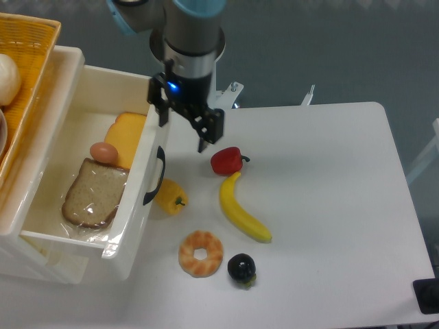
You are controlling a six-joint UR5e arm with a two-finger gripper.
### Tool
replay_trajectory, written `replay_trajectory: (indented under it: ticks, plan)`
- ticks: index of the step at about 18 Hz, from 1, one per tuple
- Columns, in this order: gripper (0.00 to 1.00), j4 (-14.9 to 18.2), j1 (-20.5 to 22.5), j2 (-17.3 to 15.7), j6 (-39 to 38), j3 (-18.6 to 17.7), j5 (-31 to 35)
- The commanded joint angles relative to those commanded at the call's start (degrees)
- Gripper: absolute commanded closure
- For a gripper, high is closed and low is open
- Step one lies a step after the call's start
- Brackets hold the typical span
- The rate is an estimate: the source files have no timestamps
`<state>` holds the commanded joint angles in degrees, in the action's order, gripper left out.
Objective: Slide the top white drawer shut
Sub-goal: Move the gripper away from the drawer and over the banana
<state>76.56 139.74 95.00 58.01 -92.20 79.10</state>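
The claw (184,130) is hanging well above the tabletop (322,205), its two dark fingers (206,142) spread apart and holding nothing. One finger is sitting near the front panel of the top white drawer (140,171); the other is pointing down, with a red pepper (227,160) on the tabletop below. The drawer is standing pulled out at the left, its black arched handle (155,177) facing the claw. Inside are lying a slice of bread (95,192), a brown egg (103,151) and a cheese slice (127,137). On the tabletop are resting a yellow pepper (171,197), a banana (242,210), a doughnut (201,253) and a dark fruit (241,268). An orange wicker basket (27,62) is sitting on the unit above the drawer, at the far left.
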Motion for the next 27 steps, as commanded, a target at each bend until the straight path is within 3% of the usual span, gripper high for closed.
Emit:
replay_trajectory:
  ticks: [5, 10, 15, 20, 24, 27]
  plan:
    - [0.00, -1.68, 3.69, 3.43, -0.09, 0.97, -0.70]
    - [0.00, -3.61, 6.86, 9.40, 0.09, 1.14, -0.53]
    - [0.00, -4.75, 9.84, 11.60, 0.17, 0.62, -0.35]
    - [0.00, -4.40, 9.94, 15.03, -2.36, 0.26, 0.62]
    - [0.00, -4.40, 9.06, 17.67, -10.79, 0.70, 0.44]
    - [0.00, -4.31, 7.83, 18.38, -12.66, 0.53, 0.00]
